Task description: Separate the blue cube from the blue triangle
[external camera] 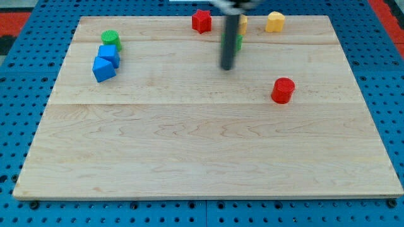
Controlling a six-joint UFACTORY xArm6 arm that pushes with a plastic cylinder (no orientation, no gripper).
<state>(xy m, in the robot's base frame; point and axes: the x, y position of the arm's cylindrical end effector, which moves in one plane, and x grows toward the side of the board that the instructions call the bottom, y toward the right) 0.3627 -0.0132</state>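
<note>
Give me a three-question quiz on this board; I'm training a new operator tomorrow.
1. True or false: the two blue blocks are touching each other.
2. Which block sits just above the blue pair? A) green block B) red cylinder C) yellow block
3. Fill in: my tip is far to the view's ____ of the blue blocks.

Key: 1 true; 2 A; 3 right.

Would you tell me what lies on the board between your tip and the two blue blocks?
Nothing: in the camera view, only bare wood separates my tip from the blue cube and the blue triangle, which touch each other at the view's left.
</note>
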